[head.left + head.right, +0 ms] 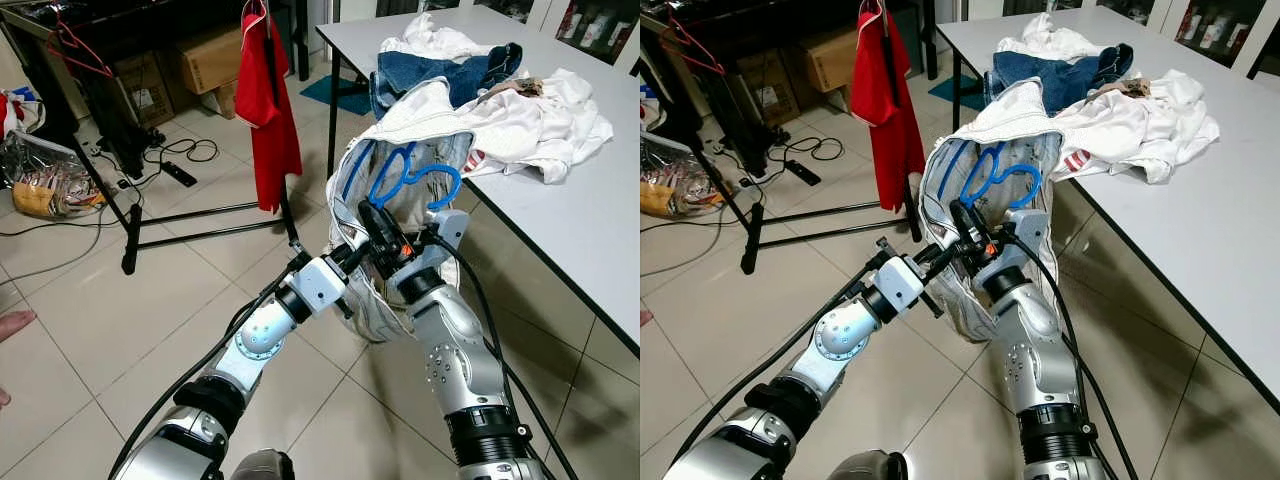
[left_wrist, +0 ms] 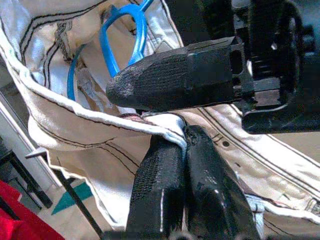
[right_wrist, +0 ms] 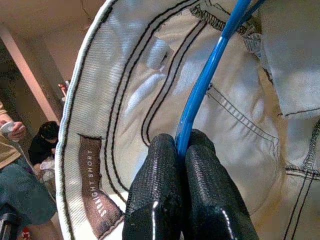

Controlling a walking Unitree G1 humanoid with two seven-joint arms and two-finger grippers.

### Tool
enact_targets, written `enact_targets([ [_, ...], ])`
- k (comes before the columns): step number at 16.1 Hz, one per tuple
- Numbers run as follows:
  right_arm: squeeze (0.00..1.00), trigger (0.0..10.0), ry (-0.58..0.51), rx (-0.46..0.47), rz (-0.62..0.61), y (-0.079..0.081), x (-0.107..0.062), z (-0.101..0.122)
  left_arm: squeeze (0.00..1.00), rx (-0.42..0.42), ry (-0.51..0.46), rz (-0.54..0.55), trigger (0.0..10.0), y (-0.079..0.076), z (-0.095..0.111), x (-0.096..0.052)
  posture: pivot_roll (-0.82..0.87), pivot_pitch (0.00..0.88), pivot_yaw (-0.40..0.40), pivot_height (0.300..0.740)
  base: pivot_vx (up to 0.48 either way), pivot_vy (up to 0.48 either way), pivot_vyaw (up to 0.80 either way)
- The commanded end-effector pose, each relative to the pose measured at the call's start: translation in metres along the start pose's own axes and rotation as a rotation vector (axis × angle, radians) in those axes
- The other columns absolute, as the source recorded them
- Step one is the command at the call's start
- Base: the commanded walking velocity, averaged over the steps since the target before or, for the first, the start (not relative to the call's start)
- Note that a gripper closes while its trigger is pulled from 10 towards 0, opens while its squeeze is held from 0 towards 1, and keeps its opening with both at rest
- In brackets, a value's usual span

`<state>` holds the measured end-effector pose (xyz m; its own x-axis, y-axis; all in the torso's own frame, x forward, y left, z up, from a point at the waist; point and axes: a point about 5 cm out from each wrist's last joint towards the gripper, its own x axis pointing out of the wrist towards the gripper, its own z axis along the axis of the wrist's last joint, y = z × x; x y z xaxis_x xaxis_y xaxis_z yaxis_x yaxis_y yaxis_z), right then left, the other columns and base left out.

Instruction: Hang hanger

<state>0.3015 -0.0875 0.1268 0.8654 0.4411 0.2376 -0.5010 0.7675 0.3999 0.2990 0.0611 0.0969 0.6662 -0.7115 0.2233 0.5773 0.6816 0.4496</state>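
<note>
A blue hanger sits inside a white denim garment that droops off the table's edge. My right gripper is shut on the hanger's blue wire, with its fingertips inside the garment's opening. Just beside it, my left gripper is shut on the garment's hemmed edge. One right finger crosses close above the left fingertips. The hanger's hook is in view at the garment's opening.
A black clothes rack stands to the left, with a red shirt and a red hanger on it. The white table carries jeans and white clothes. Cables, boxes and a person's foot lie left.
</note>
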Motion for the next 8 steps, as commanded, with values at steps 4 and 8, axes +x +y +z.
enact_targets([
  [4, 0.0, 10.0, 0.148, -0.225, 0.049, -0.009, -0.037, -0.017, 0.0, -0.15, 0.061, 0.326, 10.0, 0.021, -0.013, -0.035, 0.04, 0.0, 0.065, 0.74, 0.0, 0.0, 0.0],
  [8, 0.0, 10.0, 0.207, -0.327, 0.073, -0.015, -0.056, -0.021, 0.0, -0.097, 0.083, 0.303, 10.0, 0.019, -0.016, -0.054, 0.04, 0.0, 0.063, 0.74, 0.0, 0.0, 0.0],
])
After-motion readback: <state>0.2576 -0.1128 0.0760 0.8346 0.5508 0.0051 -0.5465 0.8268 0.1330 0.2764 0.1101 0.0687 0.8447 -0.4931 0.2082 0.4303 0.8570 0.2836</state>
